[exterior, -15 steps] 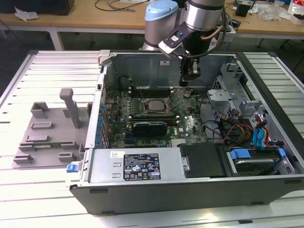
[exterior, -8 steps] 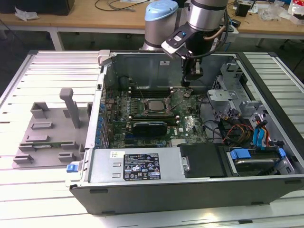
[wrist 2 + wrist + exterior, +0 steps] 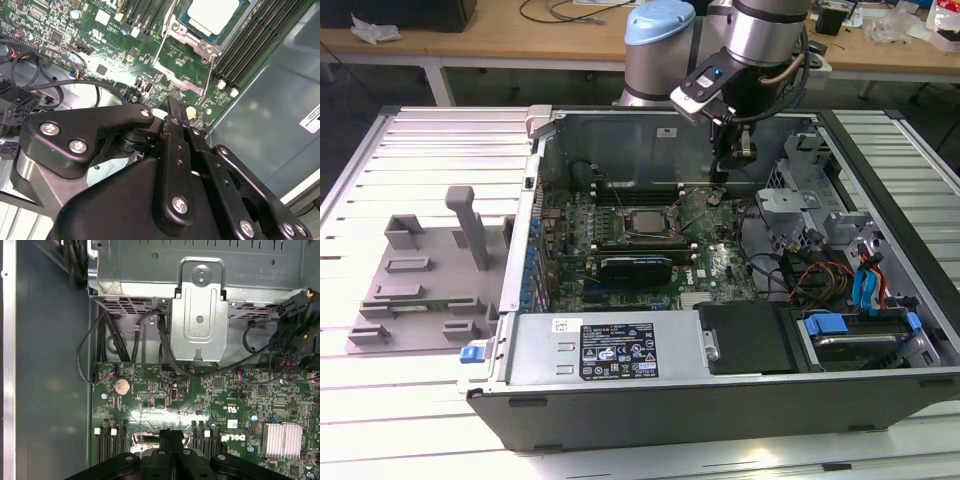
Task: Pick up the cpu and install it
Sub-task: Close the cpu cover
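- The gripper (image 3: 171, 102) hovered above the motherboard (image 3: 150, 405); its fingers were together, empty.
- The cpu (image 3: 212, 14) lay flat in the socket (image 3: 204, 46), near the gripper.
- Judgement: level seating mattered most; any pressure needed to be light.

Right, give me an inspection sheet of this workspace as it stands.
Surface: slatted metal table carrying the open computer case.
Job's things: cpu lies in its socket on the motherboard, silvery top showing.
Clutter: grey fixture tray beside the case, on the exterior view's left.
Grippers: gripper shut, above the motherboard, apart from the cpu.
Cables: orange wires and blue cables at the case's end on the exterior view's right.
Surroundings: wooden benches behind the table.
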Motion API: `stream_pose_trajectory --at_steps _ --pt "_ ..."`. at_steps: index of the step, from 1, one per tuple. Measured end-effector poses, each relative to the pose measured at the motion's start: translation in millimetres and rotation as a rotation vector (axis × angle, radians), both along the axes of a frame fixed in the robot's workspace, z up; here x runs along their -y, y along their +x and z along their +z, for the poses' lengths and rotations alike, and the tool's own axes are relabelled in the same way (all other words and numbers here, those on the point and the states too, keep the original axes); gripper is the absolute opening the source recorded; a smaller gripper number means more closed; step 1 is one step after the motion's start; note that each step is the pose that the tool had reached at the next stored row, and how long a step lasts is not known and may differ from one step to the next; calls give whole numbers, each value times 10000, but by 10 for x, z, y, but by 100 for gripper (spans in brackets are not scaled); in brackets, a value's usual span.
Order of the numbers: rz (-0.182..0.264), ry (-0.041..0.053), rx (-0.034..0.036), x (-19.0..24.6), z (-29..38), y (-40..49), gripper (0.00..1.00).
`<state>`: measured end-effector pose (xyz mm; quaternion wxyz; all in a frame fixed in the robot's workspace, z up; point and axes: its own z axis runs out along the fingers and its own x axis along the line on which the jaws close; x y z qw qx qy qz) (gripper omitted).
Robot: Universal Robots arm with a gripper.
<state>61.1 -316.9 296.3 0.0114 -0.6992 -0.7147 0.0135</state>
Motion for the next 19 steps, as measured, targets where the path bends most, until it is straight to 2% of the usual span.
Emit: stream_pose_trajectory --at_steps 11,13,14,16,17,19 --pt "1 0 0 0 -5 131 11" --pt "0 -1 0 0 -9 221 11" --pt "0 1 0 -1 -18 272 11" --pt "1 -2 0 -1 -28 293 11" --pt "0 0 0 -2 -70 294 11" --pt "0 -2 0 -3 -113 284 11"
